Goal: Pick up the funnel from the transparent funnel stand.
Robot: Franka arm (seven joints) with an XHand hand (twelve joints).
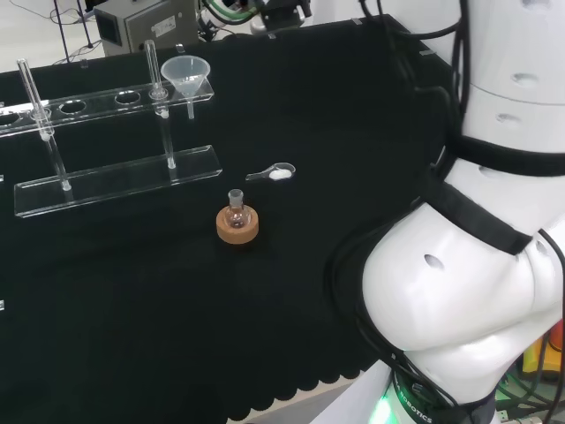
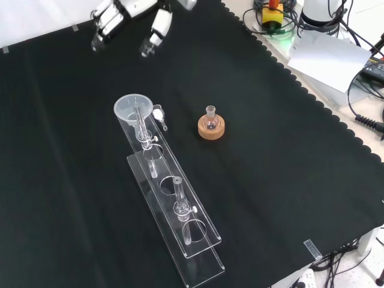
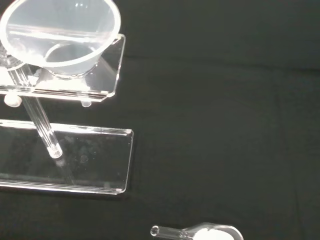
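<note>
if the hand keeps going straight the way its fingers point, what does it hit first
Probably the clear plastic funnel in the transparent stand: the hand points down-view toward it, though depth is unclear.

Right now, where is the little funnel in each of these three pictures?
Head view: funnel upper left, in the clear stand's right end.
Front view: funnel left of centre, at the stand's upper end.
Wrist view: funnel large.
Shared landmark: the small scoop beside the stand.

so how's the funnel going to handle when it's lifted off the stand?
The funnel looks thin, clear plastic, so probably light and stiff. Its smooth cone may slip between fingers. Its stem hangs through a hole in the stand, so a straight upward lift seems safest; a sideways pull might tip the stand. The hand is open, apart from it.
</note>
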